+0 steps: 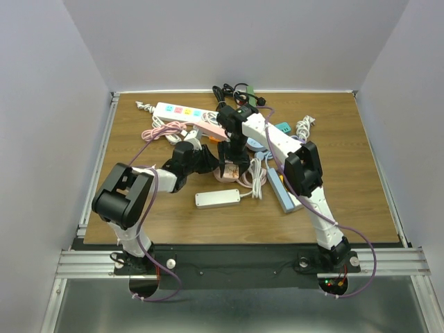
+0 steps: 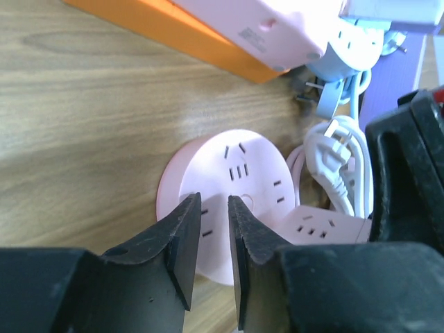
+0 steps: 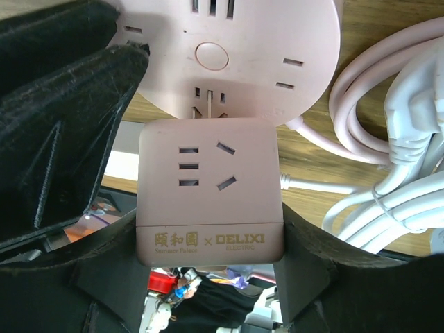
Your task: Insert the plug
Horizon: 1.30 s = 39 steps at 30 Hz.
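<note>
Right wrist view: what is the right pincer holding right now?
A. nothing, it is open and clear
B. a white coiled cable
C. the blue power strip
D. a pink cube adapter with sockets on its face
D: the right pincer grips the pink cube adapter, just short of the round pink socket hub.

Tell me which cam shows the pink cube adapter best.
Right wrist: the pink cube adapter fills the frame, socket face and DELIXI label readable, clamped in the right gripper beside the round pink socket. Left wrist catches only one corner. In the top view the right gripper partly hides it.
</note>
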Each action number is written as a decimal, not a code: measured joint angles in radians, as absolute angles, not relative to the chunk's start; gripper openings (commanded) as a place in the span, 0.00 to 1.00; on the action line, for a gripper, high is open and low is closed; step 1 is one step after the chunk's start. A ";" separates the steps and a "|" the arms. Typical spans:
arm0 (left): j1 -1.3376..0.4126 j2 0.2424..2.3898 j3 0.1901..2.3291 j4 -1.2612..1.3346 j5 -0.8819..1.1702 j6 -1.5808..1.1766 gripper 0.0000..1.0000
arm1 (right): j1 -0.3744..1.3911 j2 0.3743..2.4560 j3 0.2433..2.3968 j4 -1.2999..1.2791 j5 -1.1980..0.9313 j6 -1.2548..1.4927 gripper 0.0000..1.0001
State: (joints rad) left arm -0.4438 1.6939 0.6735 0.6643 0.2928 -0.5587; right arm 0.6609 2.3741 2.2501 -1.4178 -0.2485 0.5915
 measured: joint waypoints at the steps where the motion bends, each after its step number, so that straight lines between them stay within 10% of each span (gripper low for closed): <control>1: -0.443 1.703 0.673 0.680 0.298 -0.562 0.34 | 0.661 2.377 2.255 -1.422 -0.248 0.593 0.30; 39: -0.430 1.837 0.681 0.894 0.373 -0.615 0.11 | 0.631 2.417 2.377 -1.415 -0.149 0.604 0.70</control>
